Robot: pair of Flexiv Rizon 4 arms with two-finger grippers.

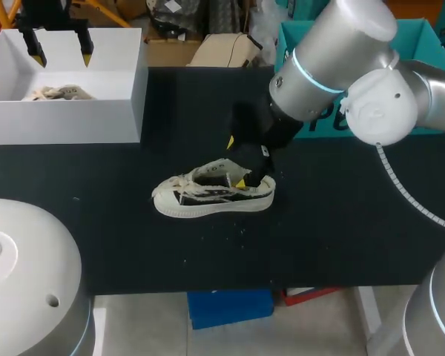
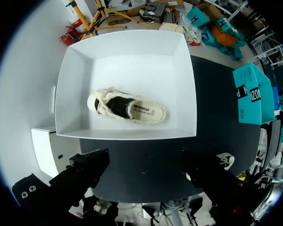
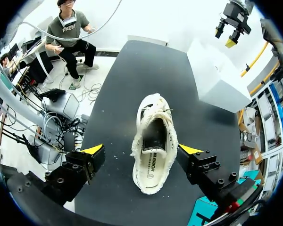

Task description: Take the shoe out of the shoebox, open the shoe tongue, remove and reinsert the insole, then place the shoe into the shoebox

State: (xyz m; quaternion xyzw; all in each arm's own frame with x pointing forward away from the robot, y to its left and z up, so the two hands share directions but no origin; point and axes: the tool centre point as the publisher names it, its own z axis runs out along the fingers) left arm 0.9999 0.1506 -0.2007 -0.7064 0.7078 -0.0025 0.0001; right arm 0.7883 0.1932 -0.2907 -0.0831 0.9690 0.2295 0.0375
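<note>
A frayed canvas shoe [image 3: 154, 150] lies on the tabletop [image 1: 341, 230]. The right fingers [image 3: 93, 150] straddle it wide, untouching; the left fingers [image 1: 85, 46] gape over the box [image 1: 67, 119].

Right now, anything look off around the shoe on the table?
Minor only. The shoe stands upright on the table between the right gripper's open fingers, but its canvas edges look frayed, and pale specks are scattered on the table beside it. A second shoe lies in the shoebox.

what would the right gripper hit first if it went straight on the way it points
Probably the shoe, lying dead ahead of the right gripper between its open fingers, at its insole; depth is unclear.
</note>
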